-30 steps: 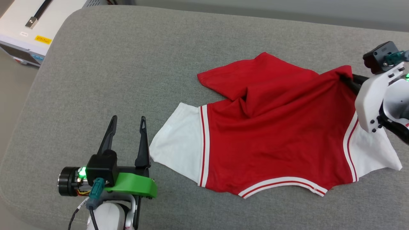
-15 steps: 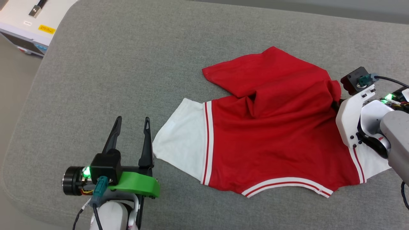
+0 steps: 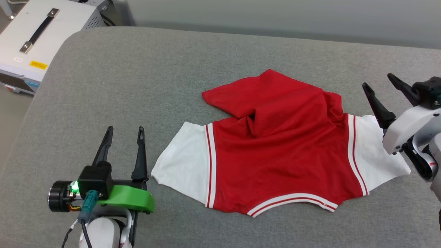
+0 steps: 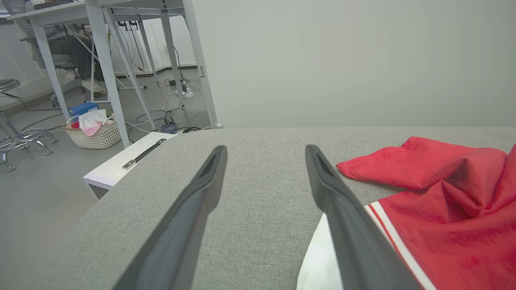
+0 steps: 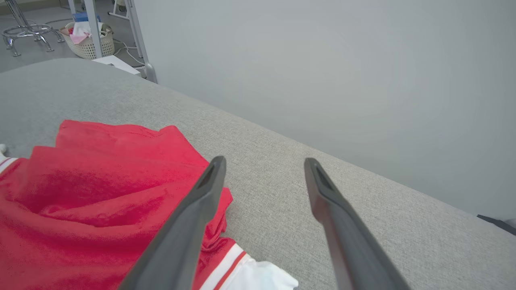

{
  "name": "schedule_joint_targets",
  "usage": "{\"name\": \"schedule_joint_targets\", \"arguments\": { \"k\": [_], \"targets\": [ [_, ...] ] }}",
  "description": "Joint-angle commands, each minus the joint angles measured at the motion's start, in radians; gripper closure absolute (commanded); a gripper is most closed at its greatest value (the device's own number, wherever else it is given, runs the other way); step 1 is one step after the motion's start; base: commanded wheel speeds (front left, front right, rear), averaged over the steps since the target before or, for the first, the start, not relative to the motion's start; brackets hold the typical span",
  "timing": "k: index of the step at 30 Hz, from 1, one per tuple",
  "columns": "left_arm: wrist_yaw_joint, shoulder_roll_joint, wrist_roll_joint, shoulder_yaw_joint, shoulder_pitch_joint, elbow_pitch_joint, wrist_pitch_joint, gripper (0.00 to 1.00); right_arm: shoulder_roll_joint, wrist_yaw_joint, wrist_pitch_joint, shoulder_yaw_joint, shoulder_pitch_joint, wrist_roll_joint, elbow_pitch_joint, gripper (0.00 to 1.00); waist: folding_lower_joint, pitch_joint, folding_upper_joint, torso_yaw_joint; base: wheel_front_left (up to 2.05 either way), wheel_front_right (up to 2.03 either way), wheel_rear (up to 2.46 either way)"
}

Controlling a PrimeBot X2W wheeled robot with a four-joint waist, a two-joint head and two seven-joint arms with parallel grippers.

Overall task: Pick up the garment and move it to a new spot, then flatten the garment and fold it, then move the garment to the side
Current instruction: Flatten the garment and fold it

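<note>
head view: left tool sits at lower left, both fingers spread well apart w/ nothing btwn them, tips pointing up the view over bare grey fabric. its inner finger is just beside the white sleeve on the robot's left; touching or not, can't tell. right tool is at the right edge, fingers likewise apart & empty, angled up-left, tips above bare fabric near the other white sleeve and the crumpled red shoulder. the garment lies on the tabletop, right of centre, btwn the two tools: red body up, a white sleeve out to each side w/ red-white stripe trim, a striped band along the near edge, far part folded over itself in a rumpled flap. off the tabletop's far-left corner stands a white box w/ a black handle. left wrist view: on the floor beyond, a woven basket w/ cloth in it, white desk legs, loose cables.
</note>
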Motion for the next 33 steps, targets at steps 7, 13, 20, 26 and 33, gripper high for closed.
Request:
{"name": "schedule_joint_targets", "arguments": {
  "k": [7,13,20,26,33],
  "targets": [
    [-0.081,0.087,-0.008,0.012,-0.118,0.037,-0.006,0.0,0.174,-0.001,-0.01,-0.475,0.346,-0.269,-0.337,0.0,0.0,-0.057,0.0,-0.051,0.0,0.0,0.0],
    [-0.123,0.177,-0.048,-0.057,-0.256,0.099,0.105,0.0,0.323,-0.001,-0.01,-0.627,0.557,-0.425,-0.54,0.0,0.0,-0.059,0.0,-0.06,0.0,0.0,0.0],
    [-0.13,0.31,-0.321,-0.258,-0.382,0.115,0.508,0.0,0.397,-0.001,0.014,-0.663,0.653,-0.5,-0.636,0.0,0.0,-0.052,0.0,-0.079,0.0,0.0,0.0],
    [-0.13,0.436,-0.547,-0.42,-0.427,0.099,0.856,0.0,0.413,-0.001,0.025,-0.661,0.659,-0.518,-0.653,0.0,0.0,-0.039,0.0,-0.096,0.0,0.0,0.0],
    [-0.13,0.507,-0.67,-0.544,-0.435,0.126,1.014,0.0,0.413,-0.001,0.029,-0.651,0.639,-0.525,-0.653,0.0,0.0,-0.005,0.0,-0.116,0.0,0.0,0.0]
  ]
}}
